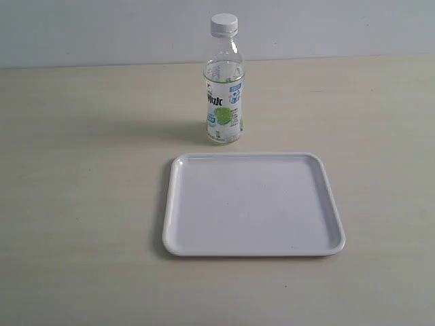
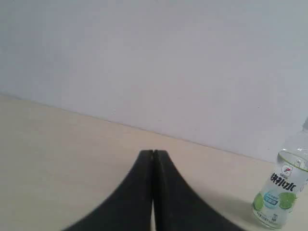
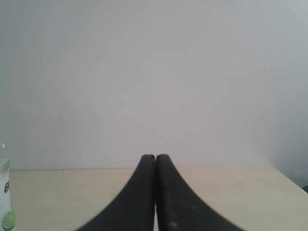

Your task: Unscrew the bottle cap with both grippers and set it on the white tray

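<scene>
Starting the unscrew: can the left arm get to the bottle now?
Probably yes: the bottle stands upright beyond the tray, nothing blocking it in the left wrist view. The left jaws are shut and need opening first.

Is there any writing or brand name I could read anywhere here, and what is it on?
Bottle label: large dark characters, too blurred to read.
Blue patch on that label: print too small to read.
Bottle cap, white tray, left hand, right hand: no writing shows.
</scene>
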### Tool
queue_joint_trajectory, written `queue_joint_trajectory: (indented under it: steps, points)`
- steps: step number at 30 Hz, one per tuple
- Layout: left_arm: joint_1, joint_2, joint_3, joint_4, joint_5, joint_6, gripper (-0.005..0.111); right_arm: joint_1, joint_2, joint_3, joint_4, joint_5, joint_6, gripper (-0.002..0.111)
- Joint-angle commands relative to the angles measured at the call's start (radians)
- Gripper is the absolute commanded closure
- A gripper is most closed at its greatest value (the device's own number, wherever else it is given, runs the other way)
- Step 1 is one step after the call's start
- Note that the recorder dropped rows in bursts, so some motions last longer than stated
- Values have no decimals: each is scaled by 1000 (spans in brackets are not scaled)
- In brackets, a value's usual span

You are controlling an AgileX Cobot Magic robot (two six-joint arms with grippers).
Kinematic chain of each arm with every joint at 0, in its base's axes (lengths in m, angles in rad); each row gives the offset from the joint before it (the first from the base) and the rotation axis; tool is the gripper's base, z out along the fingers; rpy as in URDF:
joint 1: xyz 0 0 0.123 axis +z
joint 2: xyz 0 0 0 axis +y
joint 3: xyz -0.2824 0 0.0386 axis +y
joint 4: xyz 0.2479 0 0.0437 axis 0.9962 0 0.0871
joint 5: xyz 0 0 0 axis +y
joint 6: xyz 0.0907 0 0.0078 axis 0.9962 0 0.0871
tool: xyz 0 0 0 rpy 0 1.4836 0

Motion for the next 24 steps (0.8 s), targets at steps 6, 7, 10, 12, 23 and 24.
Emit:
queue_joint_trajectory:
  steps: [6, 7, 10, 12, 23, 24]
  points:
    - [-7, -7, -1, -4, -238, 5, 107, -3, -6, 4, -2, -6, -2, 108]
    - [-7, -7, -1, -4, -260, 5, 107, -3, -6, 4, -2, -6, -2, 108]
    - [-7, -7, -1, -4, -341, 5, 107, -3, -6, 4, -2, -6, -2, 108]
    - [-7, -7, -1, -4, -391, 5, 107, -3, -6, 4, -2, -6, -2, 108]
    - [-7, 155, -23, -4, -561, -90, 107, -3, -6, 4, -2, -6, -2, 108]
    - [-7, 227, -46, -4, -606, -106, 107, -3, -6, 4, -2, -6, -2, 108]
